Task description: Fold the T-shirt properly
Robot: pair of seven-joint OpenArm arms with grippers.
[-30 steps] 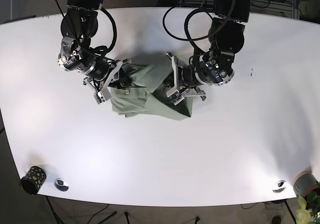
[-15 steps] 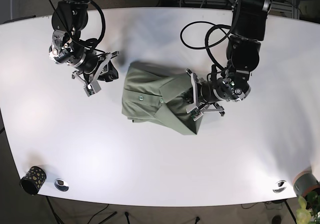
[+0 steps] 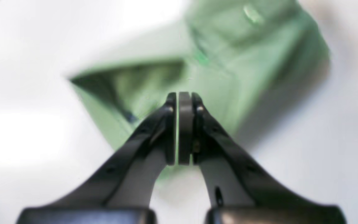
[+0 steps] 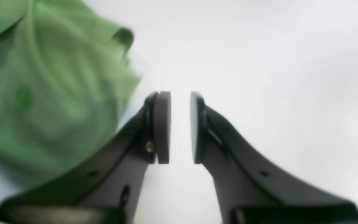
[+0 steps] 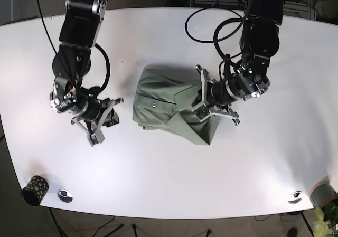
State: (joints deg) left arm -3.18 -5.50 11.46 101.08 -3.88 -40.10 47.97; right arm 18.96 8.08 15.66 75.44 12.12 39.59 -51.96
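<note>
Far left on your white table [image 5: 158,189], near the front edge, you have a dark speckled cup [image 5: 35,190] with a small metal disc [image 5: 65,195] just beside it. Up and to the right of those hangs your right gripper [image 5: 107,120], over bare tabletop; its wrist view shows the pads [image 4: 162,127] parted with a clear gap between them and nothing held — released. The green shirt [image 5: 171,107] lies just to the right of that claw, apart from it, bunched into a rough folded heap with a pointed flap toward the front.

Above the shirt's right part hovers your left gripper [image 5: 203,101]. In its wrist view the left gripper [image 3: 180,127] has its pads pressed almost together, only a hairline slit between them, and the blurred green cloth [image 3: 216,62] lies beyond and below the tips — you cannot tell whether any fabric is pinched. Another metal disc [image 5: 295,197] sits far right at the front edge.
</note>
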